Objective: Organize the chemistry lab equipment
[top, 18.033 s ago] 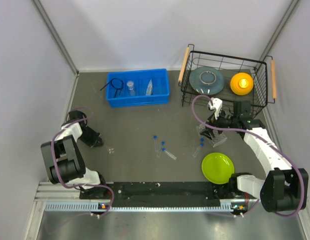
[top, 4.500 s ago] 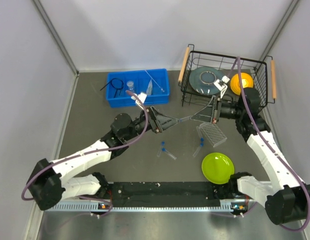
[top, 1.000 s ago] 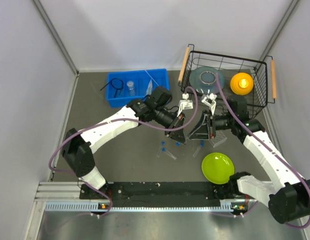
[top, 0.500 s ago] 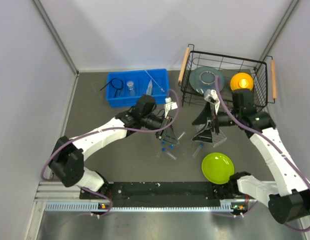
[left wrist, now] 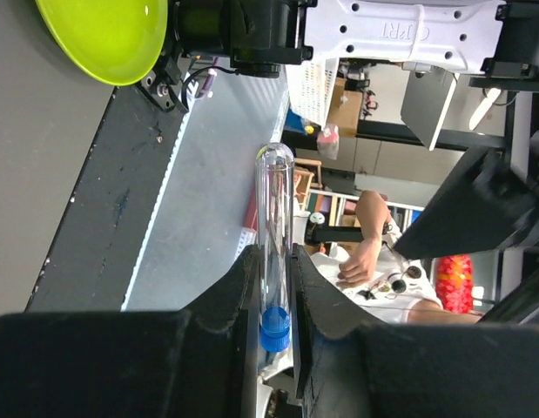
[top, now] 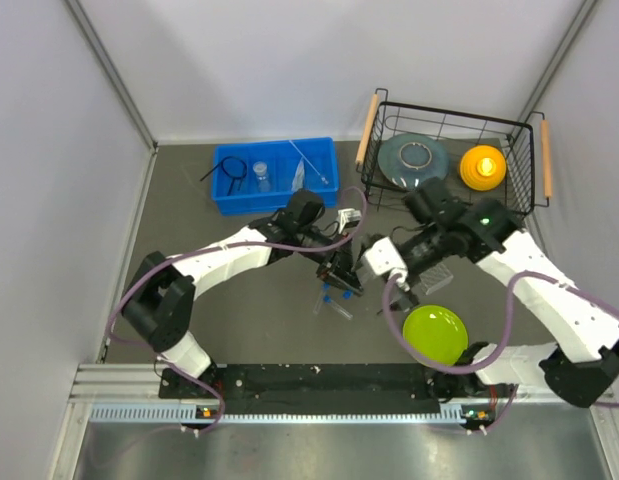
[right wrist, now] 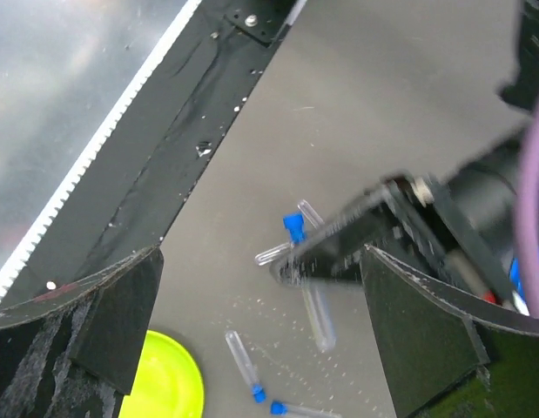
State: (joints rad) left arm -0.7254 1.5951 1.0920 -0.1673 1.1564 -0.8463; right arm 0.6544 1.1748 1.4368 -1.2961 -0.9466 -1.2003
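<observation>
The left gripper point(left wrist: 275, 261) is clamped on one thin clear tube point(left wrist: 274, 200), its two fingers pinching the barrel just above the blue cap point(left wrist: 275, 329), so most of the length sticks out free beyond the fingertips. It is held above the middle of the table point(top: 189, 260), close to the right gripper point(top: 381, 262). That one is spread wide with nothing between its fingers and looks down on the loose tubes point(right wrist: 317, 318) lying flat beside the lime-green plate point(right wrist: 165, 383). A tube like this should be very light and stiff, with a smooth round wall that gives flat pads little to bite on (whether it is glass or plastic cannot be told here, so it is safest treated as breakable). I judge that a firm but not crushing squeeze is right. The hold near the cap end looks sensible, since the cap gives a slight shoulder against sliding, but the long free end could swing or pivot if it touches anything. The ones on the table will likely roll when nudged, so they are best taken across the barrel, near the cap. The tube rack point(top: 439, 275) sits partly hidden under the right arm.
</observation>
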